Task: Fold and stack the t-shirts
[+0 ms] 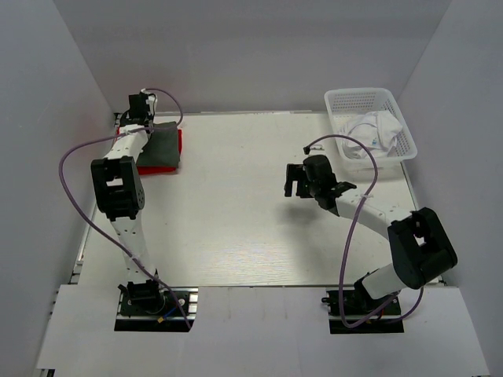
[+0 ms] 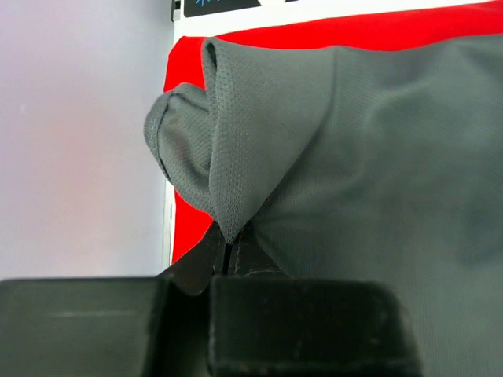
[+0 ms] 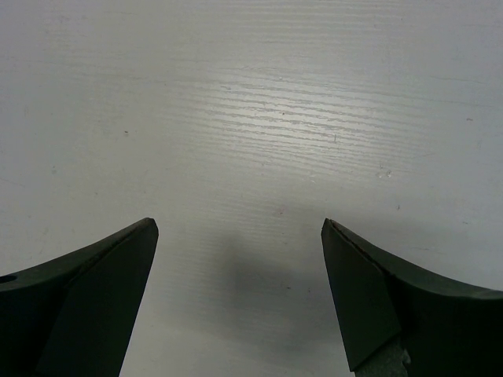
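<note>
Cloth of the grey shirt (image 2: 354, 157), lying on the red shirt (image 2: 314, 35) far left, is sitting pinched in my left end effector (image 2: 226, 253); my right end effector (image 3: 238, 228) is hanging spread apart, nearer the white shirts (image 1: 373, 129) in the basket (image 1: 334, 102)

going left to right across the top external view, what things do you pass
grey-green t-shirt → right pincer → white mesh basket
</note>
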### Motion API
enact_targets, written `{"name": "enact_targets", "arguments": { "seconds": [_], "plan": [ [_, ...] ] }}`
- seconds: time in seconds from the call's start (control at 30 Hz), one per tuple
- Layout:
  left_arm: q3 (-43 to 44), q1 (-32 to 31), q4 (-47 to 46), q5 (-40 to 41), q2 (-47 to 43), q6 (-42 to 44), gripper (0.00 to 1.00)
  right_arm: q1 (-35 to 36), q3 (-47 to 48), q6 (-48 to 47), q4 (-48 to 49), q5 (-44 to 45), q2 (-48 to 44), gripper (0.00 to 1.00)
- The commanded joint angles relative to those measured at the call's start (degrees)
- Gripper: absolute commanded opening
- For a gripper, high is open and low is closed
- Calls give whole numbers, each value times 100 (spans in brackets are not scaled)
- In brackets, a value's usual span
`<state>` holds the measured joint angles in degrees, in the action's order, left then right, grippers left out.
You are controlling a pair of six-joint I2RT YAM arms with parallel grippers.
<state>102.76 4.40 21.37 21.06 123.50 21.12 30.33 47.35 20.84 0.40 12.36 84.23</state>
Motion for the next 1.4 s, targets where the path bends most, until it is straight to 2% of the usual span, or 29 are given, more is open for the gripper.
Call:
{"name": "enact_targets", "arguments": {
  "seconds": [0.0,0.07,0.1,0.17,0.2,0.23,0.33,0.43,0.53,0.63,0.7,0.73,0.8,0.87,0.9,0.93,1.03,1.1,1.17,1.37],
  "plan": [
    [490,104,-89,108,146,-46,0,-9,353,-71,-32,109,111,90],
    [614,157,-36,345,253,-178,0,0,406,-71,-216,100,199,90],
    [770,209,-36,494,253,-231,5,0,476,-89,-234,91,234,90],
    [921,263,200,609,393,-450,22,-9,546,-89,-269,56,270,90],
    [1069,324,271,671,394,-530,67,-1,547,-89,-269,39,261,90],
    [1140,376,324,724,394,-609,99,8,564,-98,-278,21,270,90],
    [1518,377,710,803,447,-1013,99,0,573,-124,-278,-6,191,90],
    [1677,377,1088,532,263,-1487,99,8,486,-142,-225,-49,-20,90],
    [1879,377,1580,5,17,-2164,99,8,380,-124,-190,-110,-239,90],
    [1713,307,1819,-698,-438,-2700,99,17,179,-72,-102,-164,-512,90],
    [1195,123,1584,-1216,-817,-2754,99,8,29,-10,-111,-103,-748,90],
    [802,61,1477,-1697,-1228,-2928,99,-9,-76,34,63,-198,-793,90],
    [178,-115,1275,-2165,-1765,-3315,99,0,-243,104,109,-260,-977,90],
    [-1489,-482,705,-2536,-2485,-3842,99,26,-445,148,91,-488,-1223,90],
    [-2235,-650,285,-2606,-3403,-4001,99,26,-620,201,118,-506,-1285,90],
    [-3609,-825,-581,-2842,-3855,-4254,99,26,-726,375,170,-559,-1460,90],
    [-5435,-1432,-1587,-3343,-5112,-4887,99,9,-1306,656,328,-621,-2013,90],
    [-5757,-1774,-1636,-3424,-5336,-4986,99,17,-1754,719,521,-700,-2216,90],
    [-5811,-1934,-1241,-3258,-5468,-4986,99,17,-2061,842,801,-822,-2551,90],
    [-5926,-2119,-1074,-2809,-5951,-4732,99,17,-2555,957,935,-665,-3148,90]
  ]
}}
